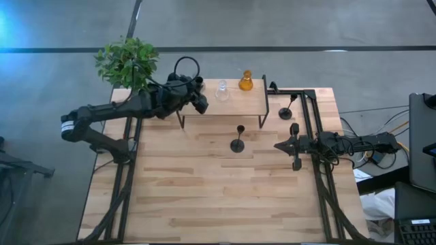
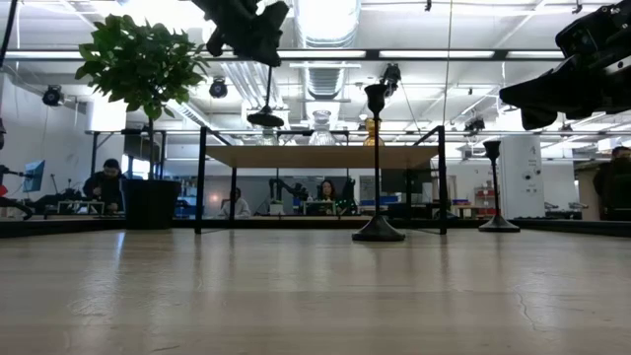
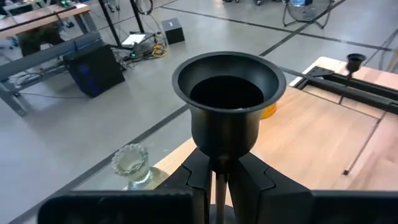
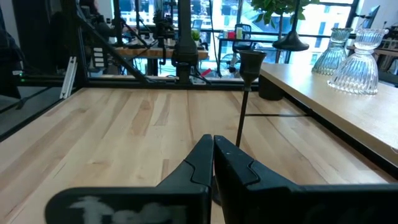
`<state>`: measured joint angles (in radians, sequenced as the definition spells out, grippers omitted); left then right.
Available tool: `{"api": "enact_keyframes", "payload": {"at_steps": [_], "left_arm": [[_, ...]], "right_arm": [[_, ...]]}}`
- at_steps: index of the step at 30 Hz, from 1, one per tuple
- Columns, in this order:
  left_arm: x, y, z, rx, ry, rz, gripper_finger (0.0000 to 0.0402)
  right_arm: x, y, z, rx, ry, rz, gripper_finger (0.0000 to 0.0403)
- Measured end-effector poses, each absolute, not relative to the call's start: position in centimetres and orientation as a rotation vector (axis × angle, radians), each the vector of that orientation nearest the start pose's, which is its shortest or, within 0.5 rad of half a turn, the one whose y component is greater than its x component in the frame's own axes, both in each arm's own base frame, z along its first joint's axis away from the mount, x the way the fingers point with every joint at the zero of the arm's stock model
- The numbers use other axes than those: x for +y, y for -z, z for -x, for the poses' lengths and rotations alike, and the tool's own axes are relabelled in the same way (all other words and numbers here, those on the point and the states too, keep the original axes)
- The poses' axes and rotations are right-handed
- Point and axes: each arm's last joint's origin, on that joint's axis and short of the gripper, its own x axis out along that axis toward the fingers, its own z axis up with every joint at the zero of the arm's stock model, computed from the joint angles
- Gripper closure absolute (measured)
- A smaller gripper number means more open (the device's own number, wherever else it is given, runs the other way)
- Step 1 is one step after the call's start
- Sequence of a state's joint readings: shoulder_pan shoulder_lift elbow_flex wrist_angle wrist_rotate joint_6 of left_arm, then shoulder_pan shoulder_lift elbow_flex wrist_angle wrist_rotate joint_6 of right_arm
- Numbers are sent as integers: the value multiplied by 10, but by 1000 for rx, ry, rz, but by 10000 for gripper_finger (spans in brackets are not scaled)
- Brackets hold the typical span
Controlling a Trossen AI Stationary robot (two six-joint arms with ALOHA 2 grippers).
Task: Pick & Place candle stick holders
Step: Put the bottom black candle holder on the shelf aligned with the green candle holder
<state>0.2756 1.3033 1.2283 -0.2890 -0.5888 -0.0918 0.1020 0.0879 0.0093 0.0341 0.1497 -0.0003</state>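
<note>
A wooden bench (image 1: 204, 190) is seen from above, with a small raised shelf (image 1: 235, 102) at its far edge and a potted plant (image 1: 127, 61) at the far left corner.

The left end effector (image 1: 197, 95) hangs above the shelf's left end, pinching the stem of a slim black holder (image 3: 227, 106); in the left wrist view the fingers (image 3: 261, 180) close on the stem just below the cup. In the low view this holder's disc base hangs clear above the shelf top.

On the shelf stand a clear glass holder (image 1: 222, 92) and, to its right, an amber glass holder (image 1: 246, 82), apart from each other.

A second black holder (image 1: 238, 139) stands upright on the bench just in front of the shelf. A third black holder (image 1: 286, 110) stands on the bench right of the shelf.

The right end effector (image 1: 283, 145) hovers over the bench's right side, well right of the second holder, its fingers (image 4: 199, 163) pressed together and holding nothing.
</note>
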Motion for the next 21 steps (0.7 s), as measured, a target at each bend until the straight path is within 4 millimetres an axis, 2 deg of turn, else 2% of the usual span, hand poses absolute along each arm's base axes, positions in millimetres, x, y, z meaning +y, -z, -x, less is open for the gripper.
{"api": "enact_keyframes", "payload": {"at_steps": [6, 12, 21], "left_arm": [[93, -355, -268, 315, -904, 24, 366], [90, -335, -257, 264, -911, 69, 366], [92, -334, -249, 245, -923, 70, 366]], "right_arm": [[6, -163, -102, 44, 47, 6, 394], [6, -163, -102, 44, 47, 6, 394], [6, -163, -102, 44, 48, 6, 394]]}}
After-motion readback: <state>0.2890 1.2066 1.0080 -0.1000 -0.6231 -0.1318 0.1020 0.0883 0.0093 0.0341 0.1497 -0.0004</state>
